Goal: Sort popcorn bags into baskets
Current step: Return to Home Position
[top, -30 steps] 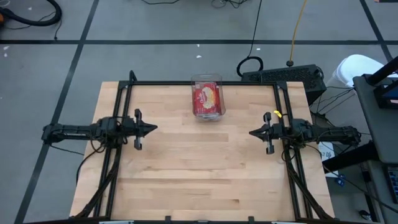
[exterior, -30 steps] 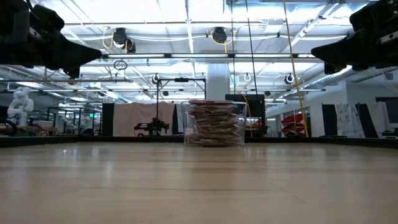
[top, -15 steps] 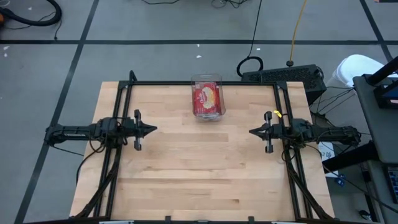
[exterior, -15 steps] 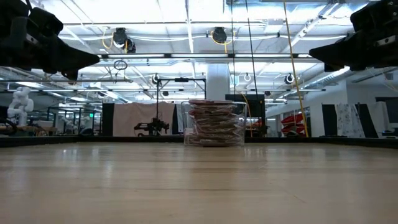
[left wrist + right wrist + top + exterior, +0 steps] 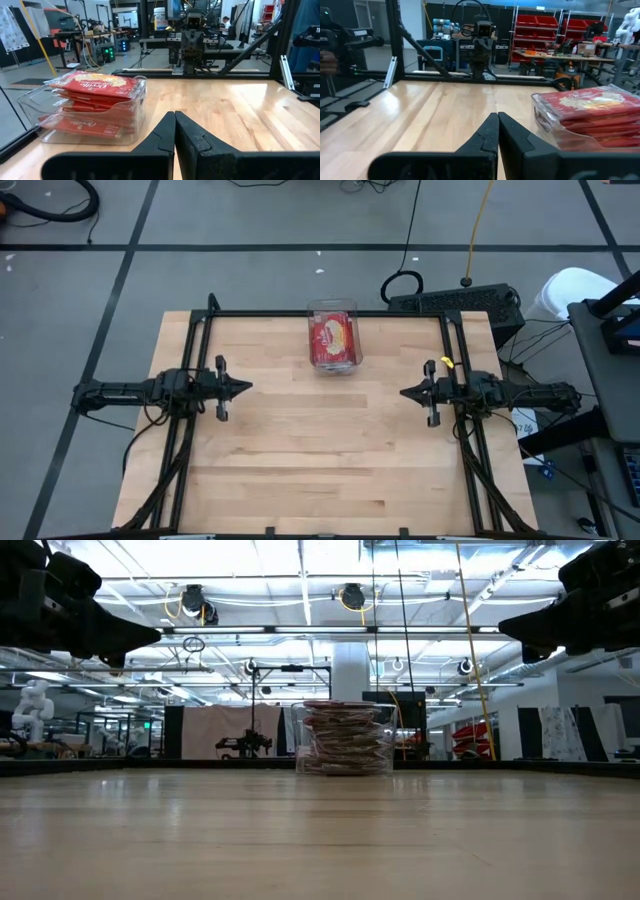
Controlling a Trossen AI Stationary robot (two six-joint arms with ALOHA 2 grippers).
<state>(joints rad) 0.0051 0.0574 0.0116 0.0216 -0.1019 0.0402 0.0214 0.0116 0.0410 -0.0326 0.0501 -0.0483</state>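
1 bin (image 5: 333, 306) of stacked popcorn bags (image 5: 333, 342), left hand (image 5: 245, 387) closed, right hand (image 5: 405, 392) closed

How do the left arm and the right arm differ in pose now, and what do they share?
The left arm lies over the table's left edge, pointing right; the right arm lies over the right edge, pointing left. A yellow tag shows by the right arm, none by the left arm. Both have jaws shut, holding nothing, above the table.

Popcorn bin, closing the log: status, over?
Left gripper shut, empty, left side. Right gripper shut, empty, right side. Popcorn packs stacked in clear bin. Nothing obstructing.
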